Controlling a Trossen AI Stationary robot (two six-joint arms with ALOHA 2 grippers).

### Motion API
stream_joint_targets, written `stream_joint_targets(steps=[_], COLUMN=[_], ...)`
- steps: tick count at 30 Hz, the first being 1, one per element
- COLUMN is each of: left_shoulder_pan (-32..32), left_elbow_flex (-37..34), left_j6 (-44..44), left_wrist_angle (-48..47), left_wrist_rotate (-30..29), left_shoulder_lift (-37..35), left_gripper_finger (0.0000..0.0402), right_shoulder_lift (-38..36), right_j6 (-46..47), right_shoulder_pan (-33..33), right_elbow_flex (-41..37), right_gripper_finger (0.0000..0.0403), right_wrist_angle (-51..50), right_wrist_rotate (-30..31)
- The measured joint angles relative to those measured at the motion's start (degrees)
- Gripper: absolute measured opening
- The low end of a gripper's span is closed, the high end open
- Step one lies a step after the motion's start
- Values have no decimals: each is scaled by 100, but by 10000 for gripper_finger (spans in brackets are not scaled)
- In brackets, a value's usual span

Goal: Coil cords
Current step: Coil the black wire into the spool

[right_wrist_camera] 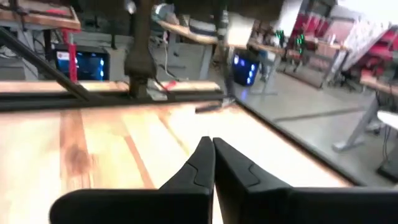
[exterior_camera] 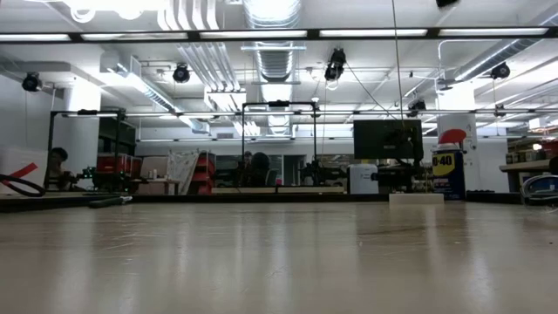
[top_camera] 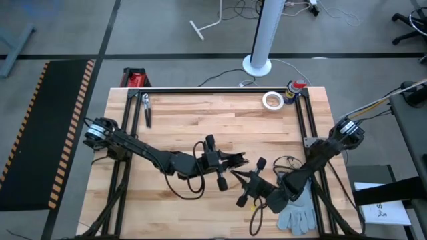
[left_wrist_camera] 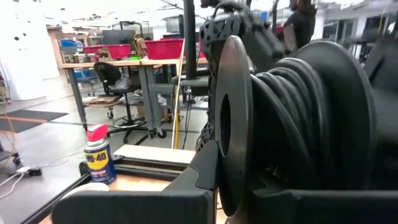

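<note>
Seen from above, the thin black cord [top_camera: 288,162] near the grey glove [top_camera: 298,211] is too small to trace, partly hidden beneath the right arm. The left wrist view is blocked by a black spool [left_wrist_camera: 292,124], cut off at the edge.

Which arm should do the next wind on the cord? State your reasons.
Left, probably. The left gripper has the cords, wound on a reel, right before its wrist camera; the right gripper is shut on nothing, aimed across bare table.

Black cord [left_wrist_camera: 298,118]; grey glove [top_camera: 298,211]; white tape roll [top_camera: 271,101].
</note>
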Motion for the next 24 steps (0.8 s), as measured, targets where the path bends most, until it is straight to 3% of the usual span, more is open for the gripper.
stream_joint_targets(steps=[5, 14, 21, 24], left_shoulder_pan=[-19, -26, -26, -24], left_elbow_flex=[9, 9, 9, 9], left_j6=[-15, -342, -656, -742], left_wrist_angle=[-13, -27, -23, -24], left_wrist_rotate=[2, 4, -26, -39], left_shoulder_lift=[-22, -24, -24, -24], left_gripper_finger=[0, 0, 0, 0], right_shoulder_lift=[0, 0, 0, 0], right_j6=[965, 1588, -418, -1015], right_shoulder_pan=[90, 87, 65, 22], right_elbow_flex=[-523, -825, -825, -798], right_gripper_finger=[0, 0, 0, 4], right_wrist_angle=[70, 470, 2481, 2754], right_wrist_rotate=[-10, -18, -754, -812])
